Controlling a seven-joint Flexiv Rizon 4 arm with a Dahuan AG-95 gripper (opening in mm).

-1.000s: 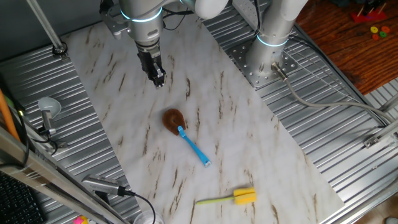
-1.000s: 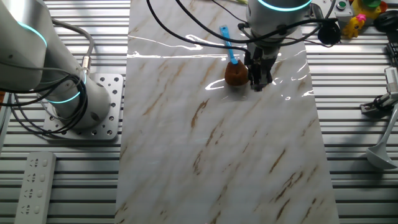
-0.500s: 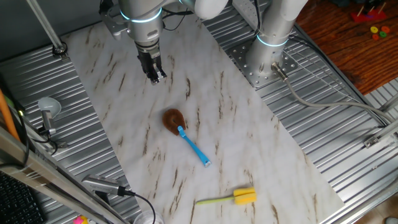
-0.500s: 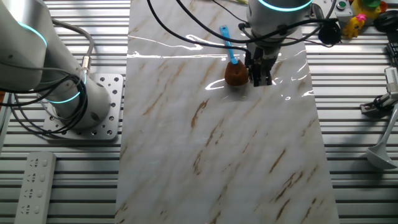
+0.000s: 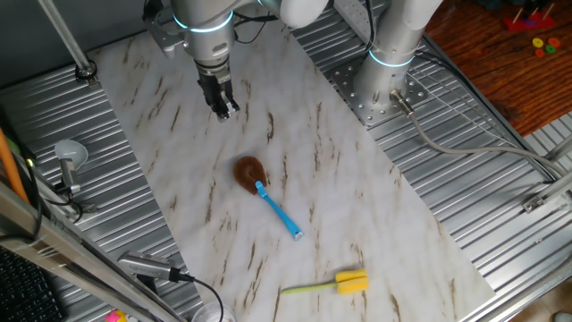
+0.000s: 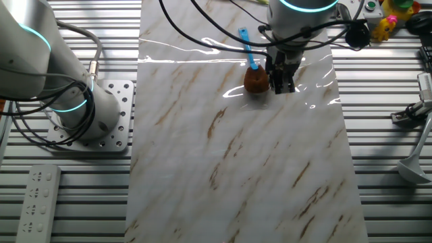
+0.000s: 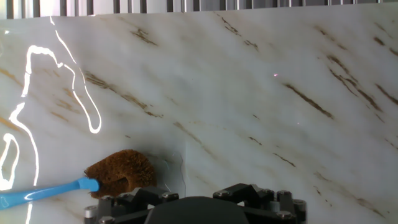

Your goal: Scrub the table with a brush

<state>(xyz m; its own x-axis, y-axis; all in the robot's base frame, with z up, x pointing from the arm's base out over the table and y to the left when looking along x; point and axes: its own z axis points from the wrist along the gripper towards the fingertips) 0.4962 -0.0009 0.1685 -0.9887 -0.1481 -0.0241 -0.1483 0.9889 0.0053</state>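
Note:
The brush (image 5: 251, 173) lies flat on the table (image 5: 349, 210), brown bristle head towards the far end and light-blue handle pointing at the near right. My gripper (image 5: 223, 109) hangs empty above the marble sheet, up and left of the brush and apart from it, its fingers slightly parted. In the other fixed view my gripper (image 6: 283, 85) is just right of the brush head (image 6: 255, 81). In the hand view the brush (image 7: 120, 173) lies at the lower left on the table (image 7: 249, 81); only the gripper body (image 7: 198, 208) shows, the fingertips are hidden.
A yellow brush (image 5: 344, 283) lies near the sheet's near end. A second arm's base (image 5: 386, 80) stands on the ribbed metal beside the sheet (image 6: 74, 101). A remote control (image 6: 37, 201) and metal tools (image 5: 68, 163) lie on the surround.
My gripper has held still. The brush has not moved.

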